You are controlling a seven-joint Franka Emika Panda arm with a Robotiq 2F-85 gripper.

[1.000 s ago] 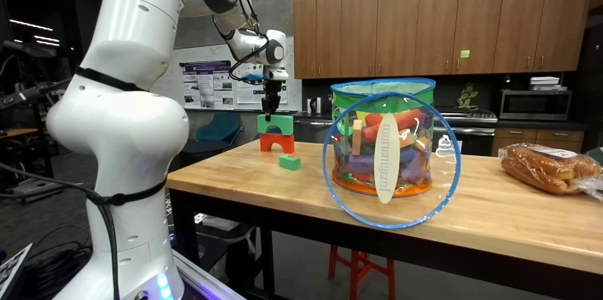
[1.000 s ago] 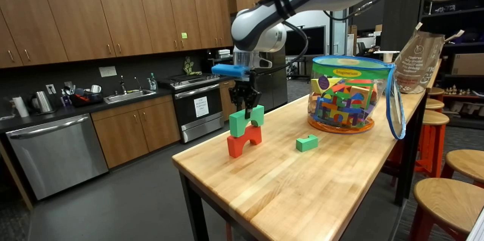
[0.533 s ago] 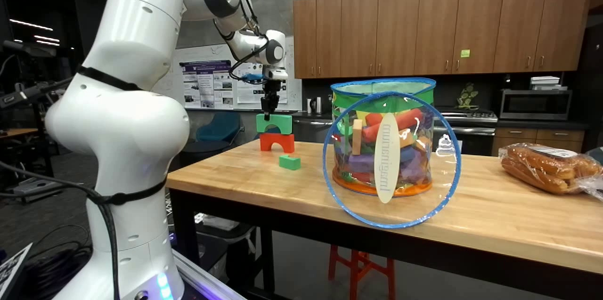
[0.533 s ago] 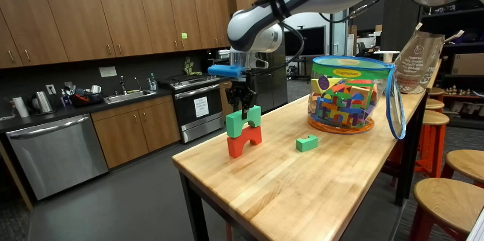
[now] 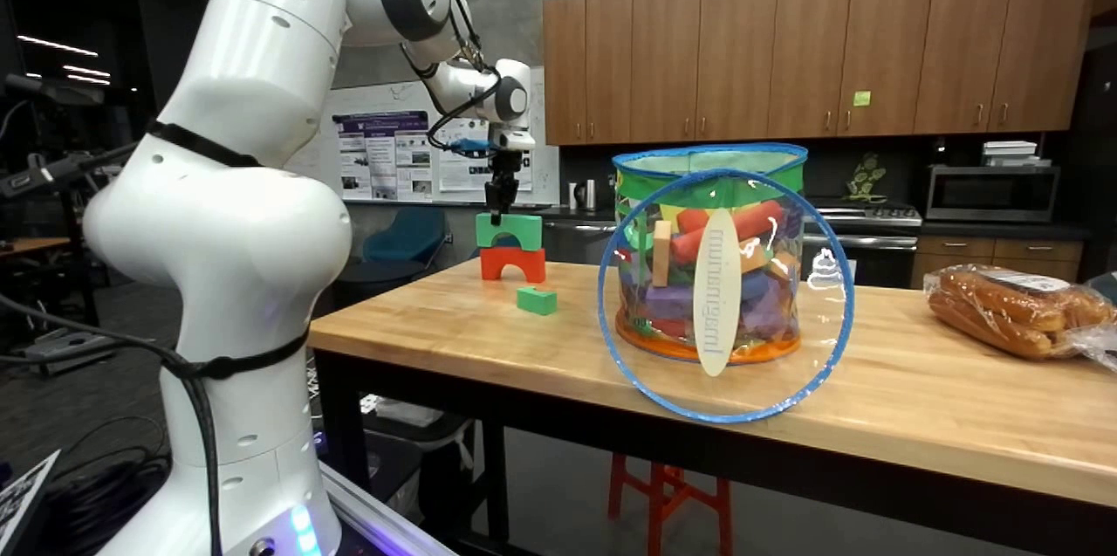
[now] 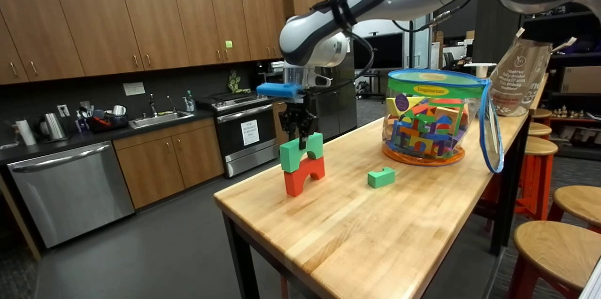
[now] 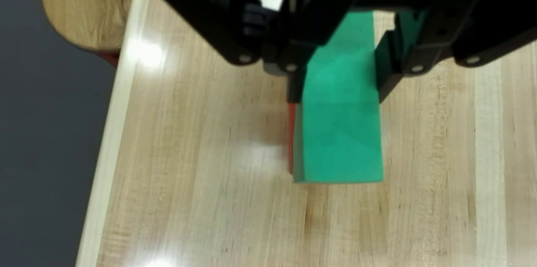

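Observation:
My gripper (image 7: 340, 84) is shut on a green arch block (image 7: 342, 145), one finger on each long side. In both exterior views this block (image 6: 290, 156) hangs with its arch facing down, right over a red arch block (image 6: 295, 182) that stands on the table. Between the two blocks no clear gap shows; whether the weight rests on the red one, I cannot tell. In the wrist view only a thin strip of the red block (image 7: 291, 139) peeks out on the left. A smaller green block with a notch (image 6: 381, 178) lies apart on the tabletop.
A clear zip bag full of coloured blocks (image 6: 425, 125) stands on the wooden table (image 6: 357, 224), its round lid (image 5: 724, 403) hanging open. Bagged bread (image 5: 1017, 312) and a brown paper bag (image 6: 519, 76) are farther along. Stools (image 6: 558, 238) line one side.
The gripper and the green arch have shifted a little leftward in one exterior view, then sunk slightly onto or close over the red arch, which seems nudged a touch. The grip is unchanged.

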